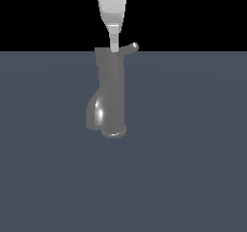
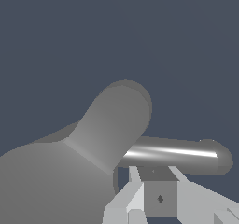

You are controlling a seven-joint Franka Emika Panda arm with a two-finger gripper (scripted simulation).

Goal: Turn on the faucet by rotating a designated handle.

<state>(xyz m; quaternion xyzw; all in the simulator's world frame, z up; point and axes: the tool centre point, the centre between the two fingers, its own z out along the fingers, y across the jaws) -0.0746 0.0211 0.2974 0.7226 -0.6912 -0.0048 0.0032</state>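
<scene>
The faucet (image 1: 112, 93) is dark grey glossy metal and stands upright on a round base ring, with its short curved spout (image 1: 96, 112) toward the exterior view's left. The handle (image 1: 130, 47) is a thin grey lever projecting from the top cap toward the exterior view's right. My gripper (image 1: 114, 45) comes straight down from above, its tip at the cap just beside the root of the handle. In the wrist view the handle (image 2: 179, 154) is a shiny bar right in front of my gripper (image 2: 158, 192), with the faucet's cap (image 2: 46, 185) beside it. The finger gap does not show.
The faucet stands on a flat blue-grey floor (image 1: 193, 153) that fills the lower part of the exterior view. Behind it the background is black. No other objects show.
</scene>
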